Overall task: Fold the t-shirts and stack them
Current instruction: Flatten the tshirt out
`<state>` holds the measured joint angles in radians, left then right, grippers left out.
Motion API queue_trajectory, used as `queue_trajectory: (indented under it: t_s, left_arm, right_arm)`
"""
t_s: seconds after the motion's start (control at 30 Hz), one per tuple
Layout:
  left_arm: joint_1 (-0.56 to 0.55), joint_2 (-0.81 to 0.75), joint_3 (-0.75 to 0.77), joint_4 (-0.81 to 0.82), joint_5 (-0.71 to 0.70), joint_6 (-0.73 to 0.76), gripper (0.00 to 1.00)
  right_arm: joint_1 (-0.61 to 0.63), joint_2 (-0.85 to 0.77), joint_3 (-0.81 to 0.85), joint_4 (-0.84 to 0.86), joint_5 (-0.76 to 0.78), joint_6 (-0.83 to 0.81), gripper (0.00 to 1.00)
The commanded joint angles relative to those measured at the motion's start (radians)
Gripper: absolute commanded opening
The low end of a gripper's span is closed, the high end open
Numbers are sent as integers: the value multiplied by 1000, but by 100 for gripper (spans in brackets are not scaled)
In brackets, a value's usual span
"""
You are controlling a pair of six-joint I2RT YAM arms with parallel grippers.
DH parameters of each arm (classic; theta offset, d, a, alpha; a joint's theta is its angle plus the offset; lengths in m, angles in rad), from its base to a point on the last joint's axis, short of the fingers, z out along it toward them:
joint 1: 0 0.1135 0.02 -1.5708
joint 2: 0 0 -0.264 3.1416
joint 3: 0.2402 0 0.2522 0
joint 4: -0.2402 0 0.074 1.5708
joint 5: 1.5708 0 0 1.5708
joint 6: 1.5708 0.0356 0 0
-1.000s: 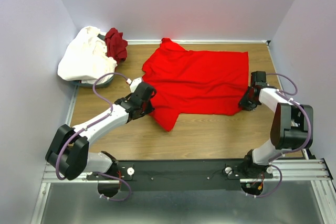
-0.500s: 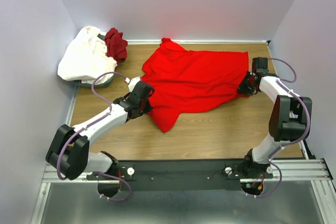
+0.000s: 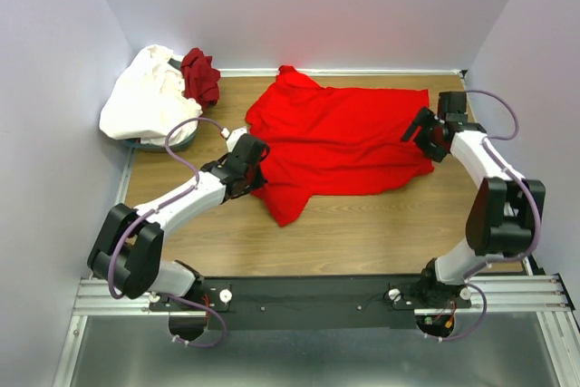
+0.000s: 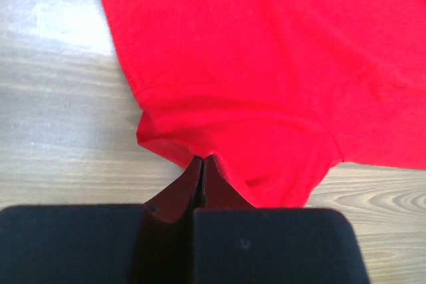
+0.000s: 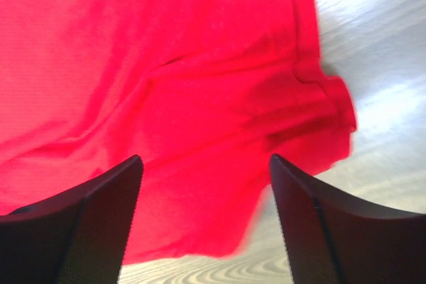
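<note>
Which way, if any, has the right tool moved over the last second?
Yes. The right tool has moved toward the back wall, away from the base rail, along the red shirt's right edge.

- Wooden tabletop point(image 3: 362, 233), light brown grain, running left to right between the walls.
- Dark basket point(image 3: 172, 144) in the far left corner, only its near rim showing.
- Pale walls point(image 3: 317, 6) at left, right and far.
- Aluminium rails point(image 3: 544, 292) along the near edge.
</note>
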<state>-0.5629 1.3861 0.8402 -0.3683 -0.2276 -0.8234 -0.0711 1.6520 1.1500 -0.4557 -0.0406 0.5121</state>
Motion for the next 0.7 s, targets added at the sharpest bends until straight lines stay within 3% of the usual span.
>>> queue_trajectory:
  t_s: [0.0,0.17,0.3,0.67]
  left_arm:
    - [6,17,31,20,11,23,0]
    - [6,22,33,28,17,26,0]
    - [6,24,23,32,22,27,0]
    - [8,16,10,39,25,27,0]
  right_arm:
    - [-1,-139,-68,-26,108,26,87]
    - [-2,-204,-173,-40,90,62,82]
    - [-6,-219,-260,-41,100,72,68]
    - [-13,-187,-328,-41,110,77,64]
